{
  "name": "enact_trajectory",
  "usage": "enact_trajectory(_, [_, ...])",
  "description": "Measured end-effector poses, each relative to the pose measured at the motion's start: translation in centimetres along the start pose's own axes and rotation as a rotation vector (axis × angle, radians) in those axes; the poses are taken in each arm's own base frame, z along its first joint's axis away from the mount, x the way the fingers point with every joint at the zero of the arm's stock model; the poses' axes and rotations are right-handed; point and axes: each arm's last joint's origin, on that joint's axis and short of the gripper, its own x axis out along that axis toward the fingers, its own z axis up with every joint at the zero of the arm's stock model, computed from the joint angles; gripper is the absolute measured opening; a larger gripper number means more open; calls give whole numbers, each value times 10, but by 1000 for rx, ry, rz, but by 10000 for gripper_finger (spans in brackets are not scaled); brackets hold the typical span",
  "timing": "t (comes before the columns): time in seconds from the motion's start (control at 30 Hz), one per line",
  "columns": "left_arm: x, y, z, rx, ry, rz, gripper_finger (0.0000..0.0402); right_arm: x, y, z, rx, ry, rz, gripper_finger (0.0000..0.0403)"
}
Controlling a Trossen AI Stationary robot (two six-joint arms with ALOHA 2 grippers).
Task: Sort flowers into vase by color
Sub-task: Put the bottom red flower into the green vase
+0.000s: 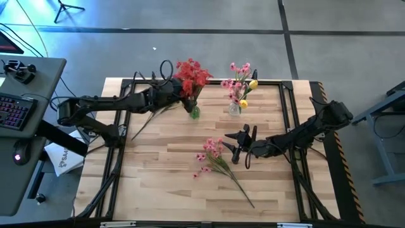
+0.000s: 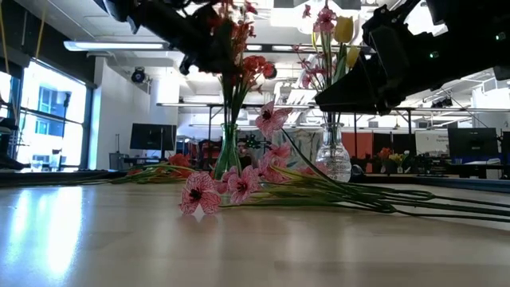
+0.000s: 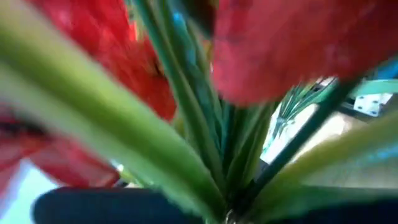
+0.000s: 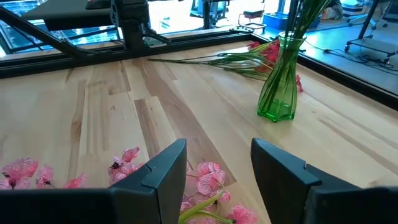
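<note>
Right hand over pink flowers

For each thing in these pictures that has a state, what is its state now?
Green glass vase: upright, holds red flowers.
Clear glass vase: upright, holds pink and yellow flowers.
Loose pink flower spray: lying flat on the wooden table.
Red spray behind the green vase: lying flat.
Right pincer: open above the pink spray.
Left pincer: at the red bouquet.
</note>
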Motion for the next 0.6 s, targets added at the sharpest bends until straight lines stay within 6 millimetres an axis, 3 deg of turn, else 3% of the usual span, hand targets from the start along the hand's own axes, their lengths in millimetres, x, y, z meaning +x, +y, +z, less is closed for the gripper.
enact_trajectory(0.3, [8, 13, -15, -78, 150, -12, 131, 0, 1, 0, 7, 7, 27, 176])
enact_trajectory(0.6, [5, 12, -25, -81, 248, -2, 138, 0, 1, 0, 7, 8, 29, 176])
